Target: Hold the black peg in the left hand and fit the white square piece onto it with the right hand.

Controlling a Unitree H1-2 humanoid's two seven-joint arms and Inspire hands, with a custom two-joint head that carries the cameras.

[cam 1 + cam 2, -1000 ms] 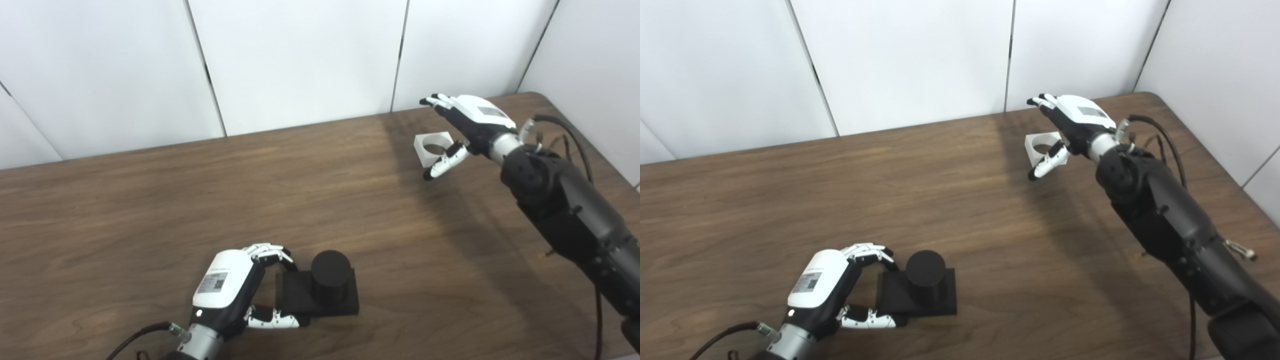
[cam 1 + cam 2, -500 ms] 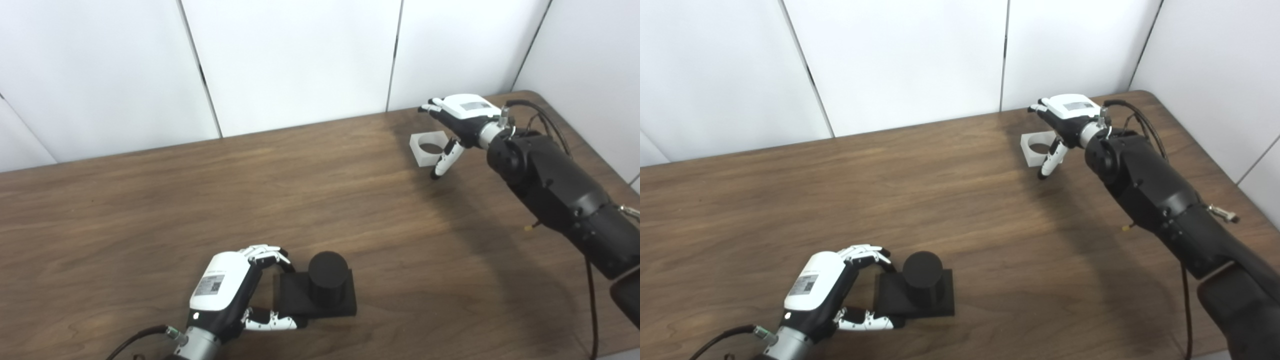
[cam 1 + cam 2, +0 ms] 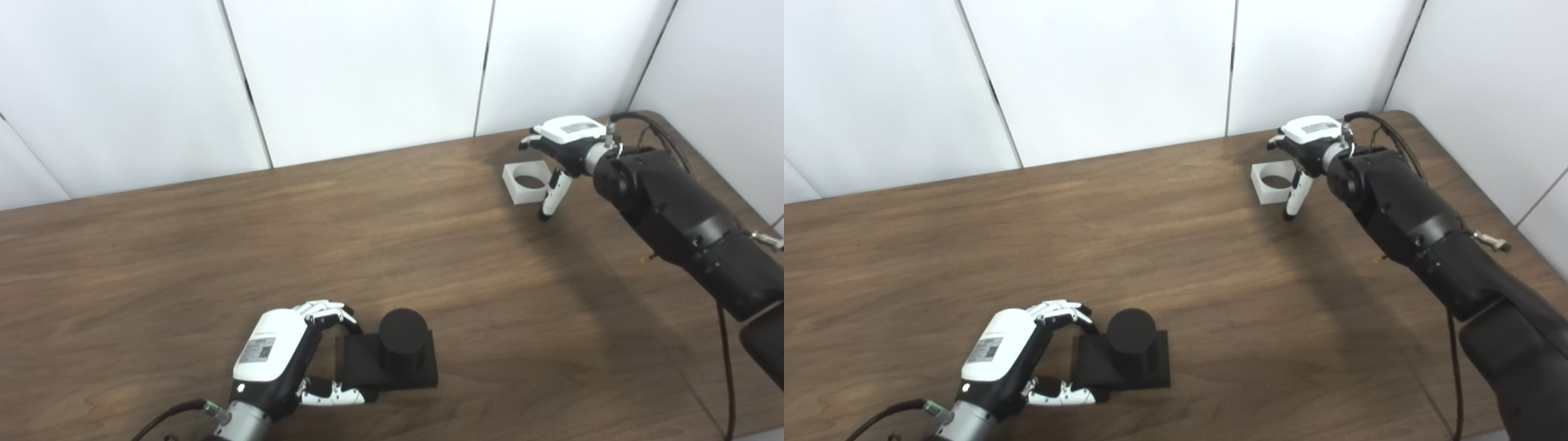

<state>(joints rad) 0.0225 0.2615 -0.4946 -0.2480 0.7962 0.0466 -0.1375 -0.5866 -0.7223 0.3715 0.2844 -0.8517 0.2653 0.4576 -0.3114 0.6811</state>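
Black against the brown table (image 3: 184, 245), the peg (image 3: 402, 334) is standing upright on its flat square base (image 3: 422, 373), near the front edge. The left hand (image 3: 282, 355) is curling around the base's left side, fingers over the far corner and thumb along the near edge, apparently gripping it, though contact is hard to confirm.

Far from the peg, toward the back right corner, the white square piece (image 3: 525, 182) is lying flat with its round hole facing up. The right hand (image 3: 566, 150) is hanging just to the piece's right with fingers spread and holding nothing: its thumb (image 3: 549, 197) is pointing down beside the near right corner, while the other fingers are reaching over the far edge. The piece is thus lying to the left of this palm, partly between thumb and fingers, so the coming grasp probably calls for a closing pinch across its sides.
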